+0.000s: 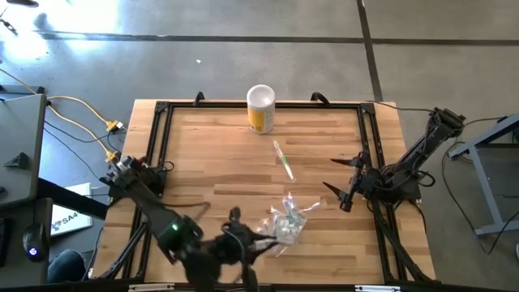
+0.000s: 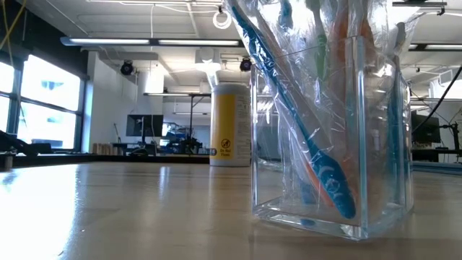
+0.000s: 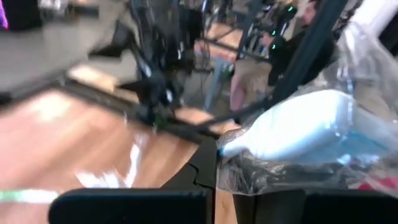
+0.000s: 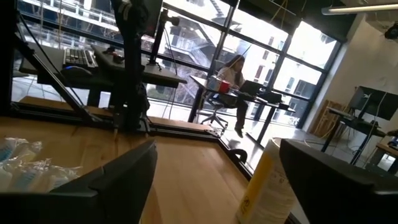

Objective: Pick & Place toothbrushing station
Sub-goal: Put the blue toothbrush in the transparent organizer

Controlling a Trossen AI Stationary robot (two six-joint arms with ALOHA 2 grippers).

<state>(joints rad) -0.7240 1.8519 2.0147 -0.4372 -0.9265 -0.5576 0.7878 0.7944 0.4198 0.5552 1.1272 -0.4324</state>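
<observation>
A clear crinkly bag [image 1: 288, 221] is held in the air near the table's front edge, just right of my left gripper [image 1: 258, 241], which is shut on it. In the left wrist view a white and teal tube [image 3: 298, 127] shows inside the plastic. The low view shows a clear box-shaped holder [image 2: 375, 209] standing on the table, with bagged toothbrushes in it, one of them blue [image 2: 303, 123]. A single pale toothbrush [image 1: 283, 160] lies flat mid-table. My right gripper [image 1: 340, 180] hovers open at the table's right side, with nothing between its fingers [image 4: 118, 180]. My left gripper holds the clear bag by crumpled plastic [image 3: 239, 177] at the bag's edge, right beside its dark fingers [image 3: 202, 168]. The fingers themselves hide the place of contact. The tube in the bag sits just past the fingertips. The bag is clear of the table.
A white and yellow canister [image 1: 261, 108] stands upright at the far edge, also in the right wrist view [image 4: 267, 186]. A black frame [image 1: 162, 138] runs around the tabletop. Bare wood lies to the left of the lone toothbrush. A person sits at a desk beyond the table [image 4: 231, 78].
</observation>
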